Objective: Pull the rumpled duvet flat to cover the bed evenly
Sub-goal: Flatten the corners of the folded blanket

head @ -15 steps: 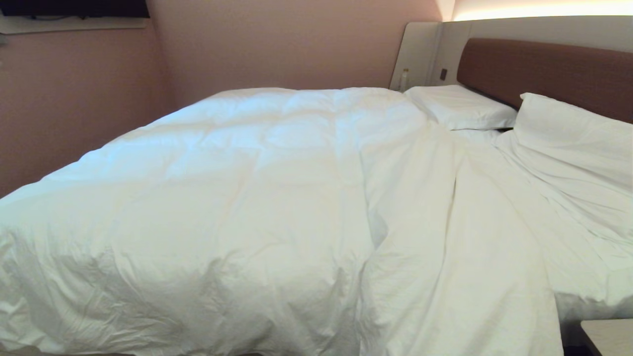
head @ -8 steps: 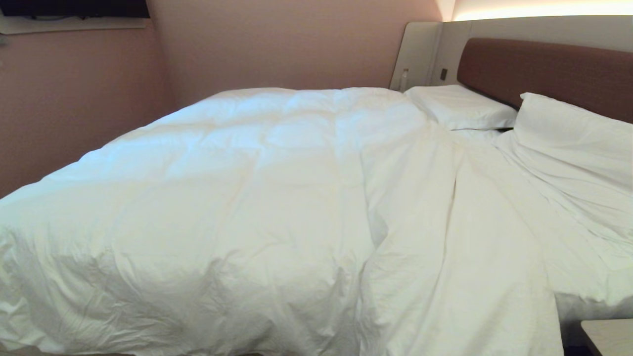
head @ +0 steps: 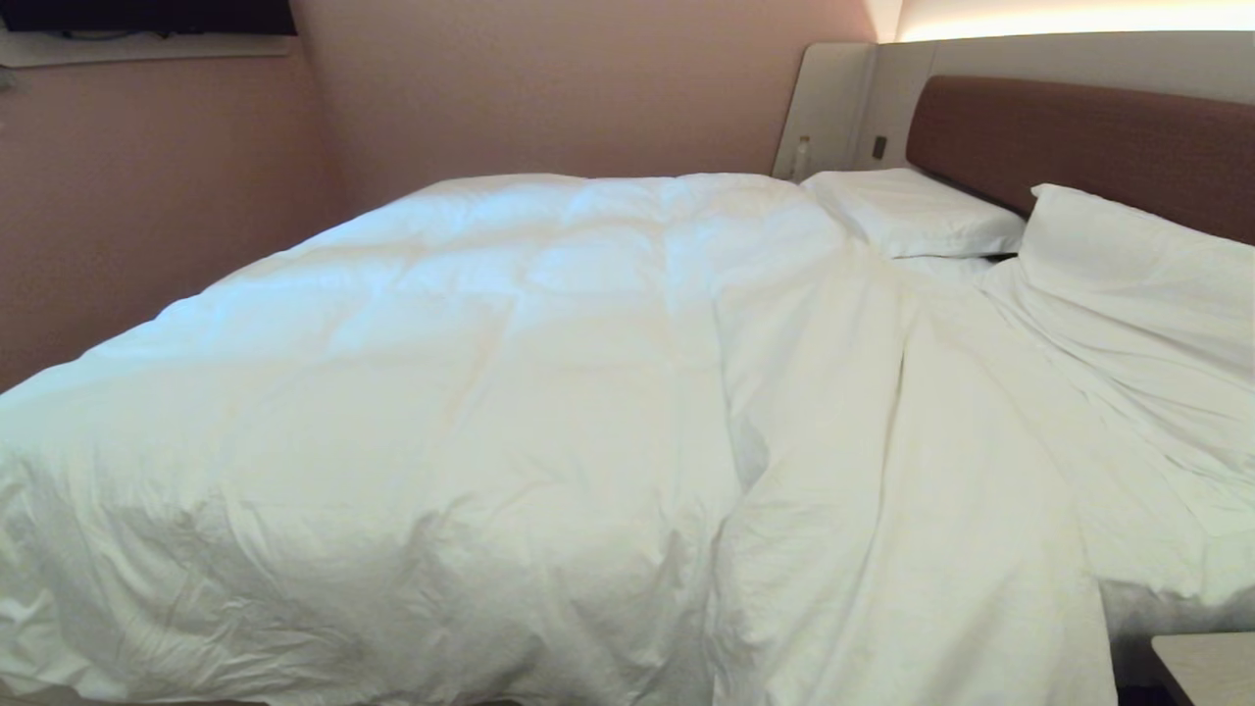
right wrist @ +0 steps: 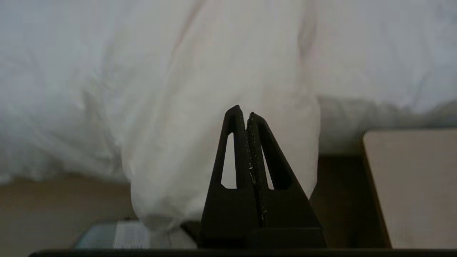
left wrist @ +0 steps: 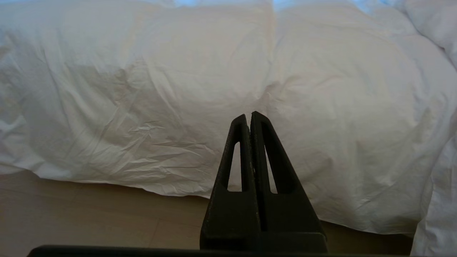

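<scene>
Both grippers' fingers (left wrist: pixel 249 116) (right wrist: pixel 242 109) clenched empty before puffy, wrinkled white duvet (head: pixel 471 392), bunched rightward

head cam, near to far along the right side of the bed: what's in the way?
Pale bedside surface corner → hanging fold of the duvet → near pillow → far pillow → brown headboard → small bottle by the grey panel.

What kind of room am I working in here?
Likely a hotel bedroom: a double bed with a rumpled white duvet, two white pillows against a brown padded headboard set in pale grey panels, with a lit strip above.
</scene>
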Controlling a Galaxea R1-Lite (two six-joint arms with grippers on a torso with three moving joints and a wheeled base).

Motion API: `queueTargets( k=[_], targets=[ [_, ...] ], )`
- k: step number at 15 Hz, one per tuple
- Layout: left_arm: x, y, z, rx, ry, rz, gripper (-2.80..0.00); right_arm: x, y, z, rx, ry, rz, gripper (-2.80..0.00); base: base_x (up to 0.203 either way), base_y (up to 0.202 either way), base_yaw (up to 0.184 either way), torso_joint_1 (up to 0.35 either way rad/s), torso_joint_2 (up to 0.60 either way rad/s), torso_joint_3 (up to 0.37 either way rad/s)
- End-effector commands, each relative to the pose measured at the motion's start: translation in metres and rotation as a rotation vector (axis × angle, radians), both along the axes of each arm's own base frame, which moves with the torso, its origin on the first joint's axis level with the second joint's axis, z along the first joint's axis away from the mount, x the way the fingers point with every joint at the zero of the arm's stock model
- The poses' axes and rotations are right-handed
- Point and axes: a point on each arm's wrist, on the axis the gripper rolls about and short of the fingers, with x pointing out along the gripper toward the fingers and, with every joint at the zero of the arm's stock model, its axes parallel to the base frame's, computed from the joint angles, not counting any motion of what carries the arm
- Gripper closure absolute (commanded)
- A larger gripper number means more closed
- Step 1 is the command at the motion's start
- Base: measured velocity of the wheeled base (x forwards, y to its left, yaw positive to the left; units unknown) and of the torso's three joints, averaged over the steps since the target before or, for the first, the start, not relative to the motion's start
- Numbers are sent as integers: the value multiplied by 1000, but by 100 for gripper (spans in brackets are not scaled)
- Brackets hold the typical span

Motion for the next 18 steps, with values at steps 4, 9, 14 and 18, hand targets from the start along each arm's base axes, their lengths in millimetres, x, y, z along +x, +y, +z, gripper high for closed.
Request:
queueTargets(
  k=[4, 9, 14, 18],
  targets=[
    [0, 0, 0, 0, 0, 0, 0, 130, -1, -43, -7, 377, 5, 0, 0, 0, 0, 0, 0, 0],
    [0, 0, 0, 0, 0, 0, 0, 211, -3, -121, -20, 491, 0, 0, 0, 0, 0, 0, 0, 0],
    [0, 0, 0, 0, 0, 0, 0, 205, 5, -127, -7, 430, 45, 0, 0, 0, 0, 0, 0, 0],
    [0, 0, 0, -1, 0, 0, 0, 176, 25, -106, -6, 362, 178, 0, 0, 0, 0, 0, 0, 0]
  ],
)
